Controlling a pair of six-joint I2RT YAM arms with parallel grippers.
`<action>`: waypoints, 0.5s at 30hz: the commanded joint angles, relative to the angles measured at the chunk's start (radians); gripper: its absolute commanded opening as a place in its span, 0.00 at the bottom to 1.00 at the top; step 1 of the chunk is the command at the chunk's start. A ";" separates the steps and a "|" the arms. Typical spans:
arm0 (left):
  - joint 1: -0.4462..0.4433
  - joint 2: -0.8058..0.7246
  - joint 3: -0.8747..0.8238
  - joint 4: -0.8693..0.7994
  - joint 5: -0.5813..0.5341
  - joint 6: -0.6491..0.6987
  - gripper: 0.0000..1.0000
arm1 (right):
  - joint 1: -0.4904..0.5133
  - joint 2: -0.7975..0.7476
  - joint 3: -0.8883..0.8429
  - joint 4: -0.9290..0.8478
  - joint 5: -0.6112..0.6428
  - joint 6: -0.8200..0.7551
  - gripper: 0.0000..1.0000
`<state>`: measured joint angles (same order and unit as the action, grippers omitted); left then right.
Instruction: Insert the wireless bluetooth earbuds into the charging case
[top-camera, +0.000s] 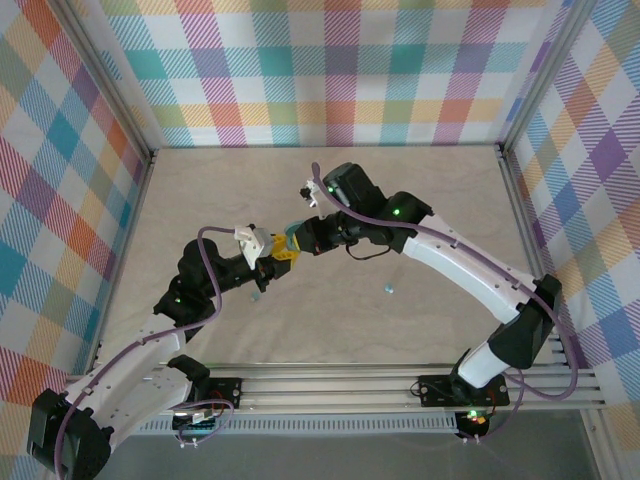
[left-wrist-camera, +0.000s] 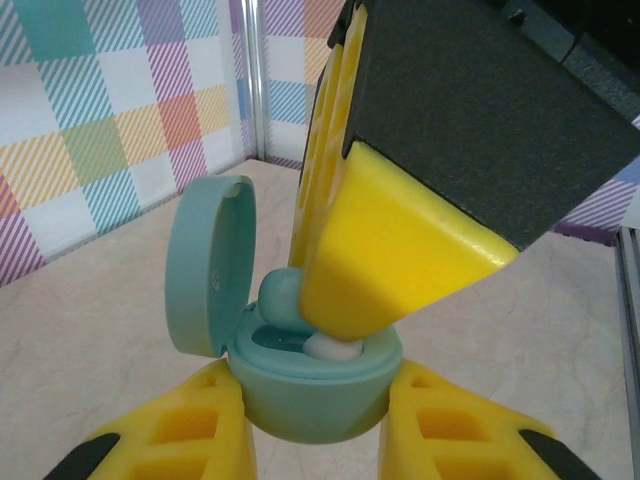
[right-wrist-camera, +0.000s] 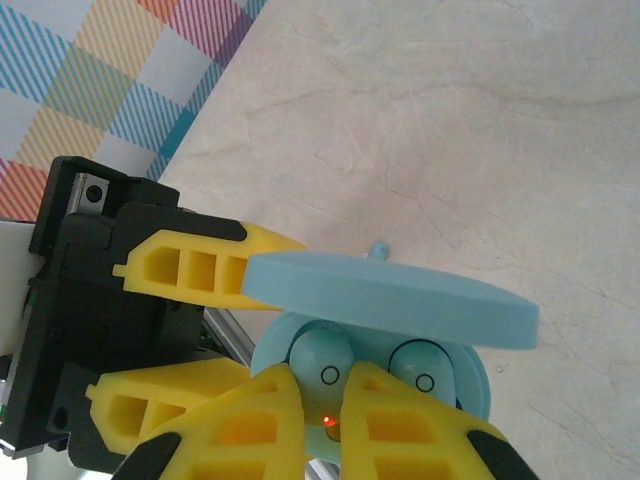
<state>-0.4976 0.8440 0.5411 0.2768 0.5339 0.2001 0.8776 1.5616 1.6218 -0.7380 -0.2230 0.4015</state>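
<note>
while the charging case (left-wrist-camera: 320, 395) is gripped tight between the yellow fingers of the left gripper (left-wrist-camera: 318, 425), it looks to be held up above the table (top-camera: 420, 200), near the middle. its lid (left-wrist-camera: 210, 265) is tipped open to one side.

in the right wrist view, two earbuds (right-wrist-camera: 325, 365) are seen inside the case, side by side, each in its own cup. the right gripper (right-wrist-camera: 325, 390) is set right over them, with its tips pointed at the left one of the two. its fingers are close together with a thin gap, and it cannot be told if anything is pinched there. in the left wrist view, one yellow finger (left-wrist-camera: 390, 260) of the right gripper is pressed down on a bud with a white tip (left-wrist-camera: 335, 348), so that bud may not be pushed all the way in yet.

two small light-blue pieces are seen lying on the table, well apart from the case.

a few things could go wrong from here. if the bud is pushed in crooked, it could be popped out of its cup. if too hard a push is given, the case could be tipped or slid in the left fingers and dropped. if the right fingers are pulled away carelessly, the open lid could be bumped, or a bud could be dragged out with them.
</note>
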 joint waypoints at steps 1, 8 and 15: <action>-0.013 -0.002 0.015 0.033 0.020 0.018 0.05 | 0.011 0.015 0.032 -0.043 0.014 -0.012 0.13; -0.015 0.008 0.020 0.038 0.026 0.018 0.06 | 0.018 0.015 0.051 -0.056 0.011 -0.012 0.21; -0.015 0.007 0.022 0.038 0.026 0.018 0.05 | 0.018 0.007 0.058 -0.052 0.001 -0.008 0.27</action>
<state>-0.5018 0.8555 0.5411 0.2726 0.5411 0.2031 0.8871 1.5723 1.6424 -0.7799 -0.2070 0.4023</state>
